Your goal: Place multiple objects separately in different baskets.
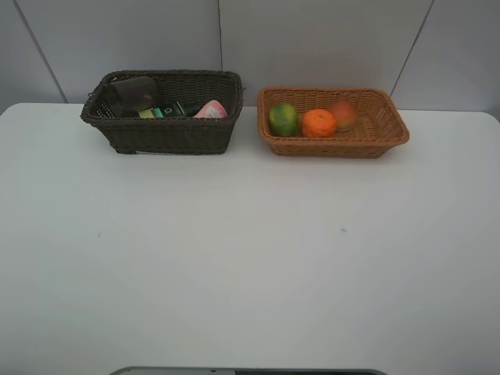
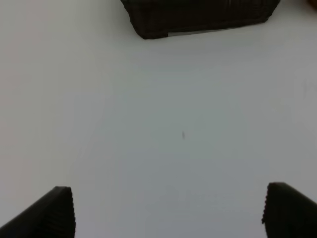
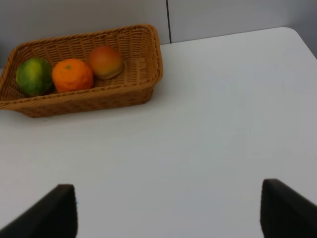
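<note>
At the far edge of the white bench [image 1: 250,266] sit 2 baskets side by side, just apart. On the left, the dark basket [image 1: 168,134] holds the mauve cup [image 1: 133,95], the green-labelled pump bottle [image 1: 166,111] and the pink bottle [image 1: 212,110]. On the right, the tan basket [image 1: 336,145] holds the green fruit [image 1: 283,119], orange [image 1: 319,123] and peach [image 1: 343,114] in a row. Nearer, the left gripper [image 2: 168,210] and right gripper [image 3: 168,208] both hang spread over bare bench, holding nothing.
</note>
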You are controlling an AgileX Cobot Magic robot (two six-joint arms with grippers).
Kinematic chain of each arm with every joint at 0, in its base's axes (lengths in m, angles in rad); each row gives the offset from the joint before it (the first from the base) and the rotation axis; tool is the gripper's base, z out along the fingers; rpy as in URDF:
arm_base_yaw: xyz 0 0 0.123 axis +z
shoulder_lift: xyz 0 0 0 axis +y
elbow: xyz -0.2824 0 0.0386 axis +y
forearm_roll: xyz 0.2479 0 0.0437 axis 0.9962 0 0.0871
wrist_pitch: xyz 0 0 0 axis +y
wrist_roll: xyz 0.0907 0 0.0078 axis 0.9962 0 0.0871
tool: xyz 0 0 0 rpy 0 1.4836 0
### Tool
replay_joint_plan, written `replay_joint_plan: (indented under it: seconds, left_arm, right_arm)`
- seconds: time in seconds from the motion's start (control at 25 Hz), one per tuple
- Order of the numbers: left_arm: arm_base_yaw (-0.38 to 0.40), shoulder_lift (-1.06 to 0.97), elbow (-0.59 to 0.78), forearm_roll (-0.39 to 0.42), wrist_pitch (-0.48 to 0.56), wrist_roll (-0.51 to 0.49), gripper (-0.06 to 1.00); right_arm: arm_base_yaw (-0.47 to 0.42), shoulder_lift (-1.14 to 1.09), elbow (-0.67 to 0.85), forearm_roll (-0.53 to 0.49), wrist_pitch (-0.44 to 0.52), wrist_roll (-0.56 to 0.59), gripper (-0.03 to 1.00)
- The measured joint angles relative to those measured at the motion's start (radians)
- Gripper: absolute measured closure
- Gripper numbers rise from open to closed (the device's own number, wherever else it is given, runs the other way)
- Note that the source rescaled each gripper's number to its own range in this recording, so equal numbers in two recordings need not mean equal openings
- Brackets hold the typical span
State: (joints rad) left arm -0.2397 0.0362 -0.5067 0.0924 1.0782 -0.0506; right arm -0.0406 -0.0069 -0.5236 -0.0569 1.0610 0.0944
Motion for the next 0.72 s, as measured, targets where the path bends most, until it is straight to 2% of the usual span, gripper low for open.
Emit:
replay_joint_plan:
  seconds: [0.72]
  left_arm:
    - [0.001,-0.030,0.002,-0.027,-0.017,-0.001,-0.02]
  right_arm:
    - [0.000,0.000,0.000,0.000,0.000,0.003,0.49]
